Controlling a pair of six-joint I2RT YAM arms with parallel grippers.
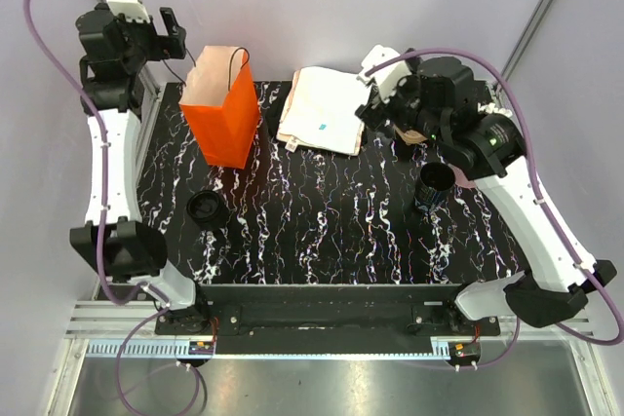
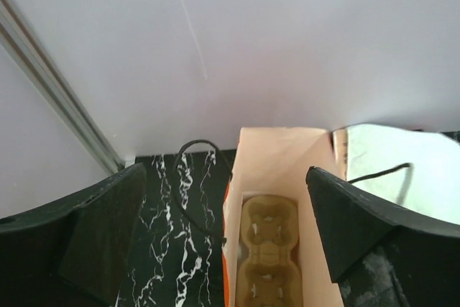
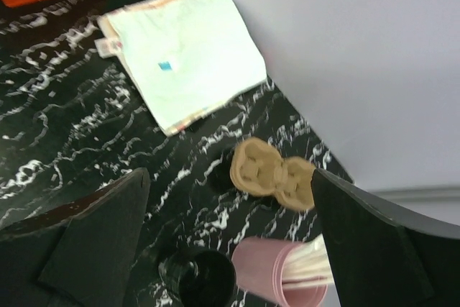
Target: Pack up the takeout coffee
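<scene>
The takeout coffee, a small black cup with an open round rim, stands upright on the right of the marbled table; in the right wrist view the cup sits low between my fingers. My right gripper hovers open above the table behind it, holding nothing. An orange paper bag stands open at the back left. My left gripper is open above and to the left of the bag's mouth. A brown cup carrier lies at the bottom of the bag.
A second brown cup carrier lies flat by the back right edge. A pink cup of white sticks stands beside the black cup. A folded white cloth lies behind the middle. A flat black disc-like piece sits front left.
</scene>
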